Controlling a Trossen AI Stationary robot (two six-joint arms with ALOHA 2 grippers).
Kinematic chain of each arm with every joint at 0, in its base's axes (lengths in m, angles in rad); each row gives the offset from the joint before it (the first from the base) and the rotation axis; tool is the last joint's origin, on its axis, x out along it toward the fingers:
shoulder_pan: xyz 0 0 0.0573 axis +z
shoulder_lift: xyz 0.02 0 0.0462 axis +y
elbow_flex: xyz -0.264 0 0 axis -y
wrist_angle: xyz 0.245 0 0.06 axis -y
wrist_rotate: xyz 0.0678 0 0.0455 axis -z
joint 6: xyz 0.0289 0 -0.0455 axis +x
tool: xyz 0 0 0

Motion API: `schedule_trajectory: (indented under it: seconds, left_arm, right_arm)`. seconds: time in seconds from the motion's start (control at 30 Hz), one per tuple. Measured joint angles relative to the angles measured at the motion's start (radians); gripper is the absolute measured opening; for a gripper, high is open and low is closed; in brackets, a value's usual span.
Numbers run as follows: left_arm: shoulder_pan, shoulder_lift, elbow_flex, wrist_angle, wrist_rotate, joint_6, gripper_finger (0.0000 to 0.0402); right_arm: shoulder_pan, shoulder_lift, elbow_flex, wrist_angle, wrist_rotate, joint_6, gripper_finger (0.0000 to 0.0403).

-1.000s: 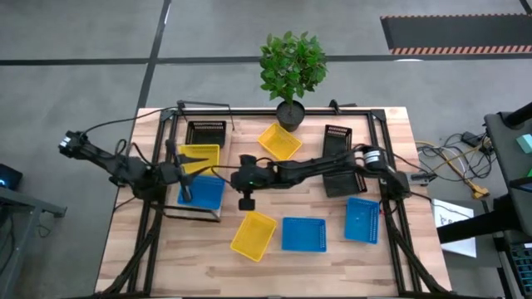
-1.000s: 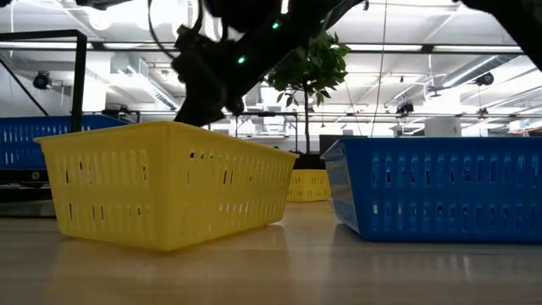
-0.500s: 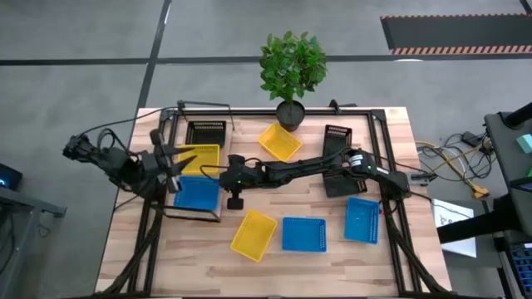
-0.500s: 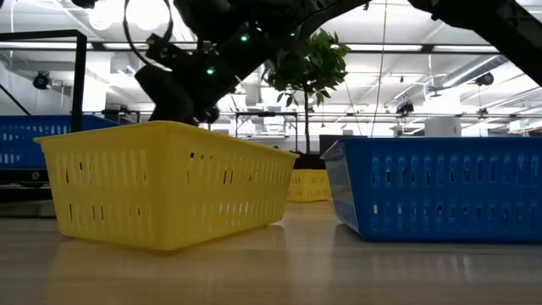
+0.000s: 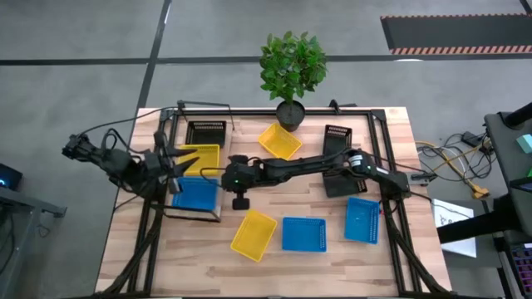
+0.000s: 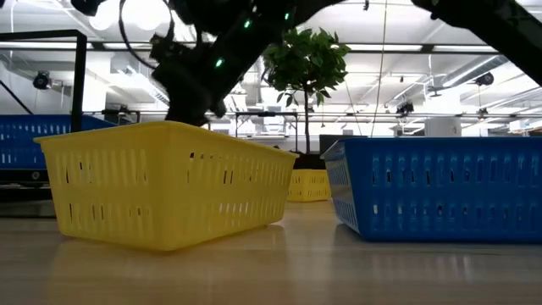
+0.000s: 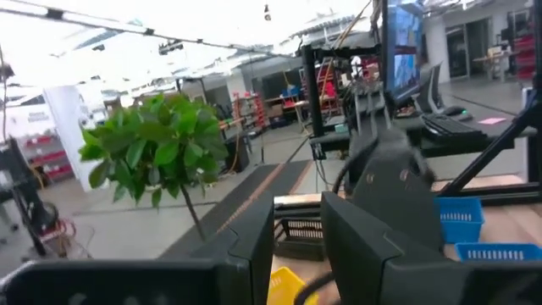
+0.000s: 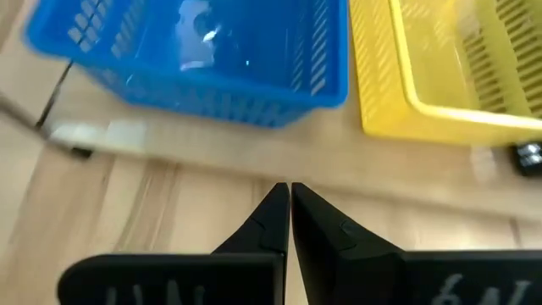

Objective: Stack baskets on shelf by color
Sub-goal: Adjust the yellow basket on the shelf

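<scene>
The shelf (image 5: 218,208) stands at the table's left and carries a black basket (image 5: 206,133), a yellow basket (image 5: 199,156) and a blue basket (image 5: 198,193) in a row. More baskets lie loose on the table: yellow (image 5: 279,141), black (image 5: 337,137), yellow (image 5: 253,234), blue (image 5: 303,234) and blue (image 5: 362,219). My left gripper (image 5: 173,161) hovers at the shelf's left side, open, with nothing between its fingers (image 7: 254,246). My right gripper (image 8: 289,193) is shut and empty. It slants down over the tabletop just right of the shelf, facing the blue basket (image 8: 195,51) and the yellow basket (image 8: 449,68).
A potted plant (image 5: 291,66) stands at the table's far edge. Another black basket (image 5: 339,184) lies partly under my right arm. In the low view a yellow basket (image 6: 169,182) and a blue basket (image 6: 440,186) stand near the camera. The black frame (image 5: 378,124) borders the table.
My right gripper has moved a little toward the table's left edge, nearer the shelf, and stays shut. My left gripper has rolled at the wrist beside the shelf.
</scene>
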Motion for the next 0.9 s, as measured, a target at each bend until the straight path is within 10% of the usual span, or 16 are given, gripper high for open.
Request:
schedule_trajectory:
  seconds: [0.47,0.9]
  left_arm:
    - [0.03,0.147,0.036,-0.001,-0.12,-0.253,0.0001]
    - [0.143,0.379,0.083,-0.017,0.037,-0.521,0.0]
  right_arm:
    - [0.074,-0.216,-0.183,-0.257,0.155,0.025,0.0009]
    - [0.085,-0.616,-0.729,0.126,0.165,0.03,0.0009]
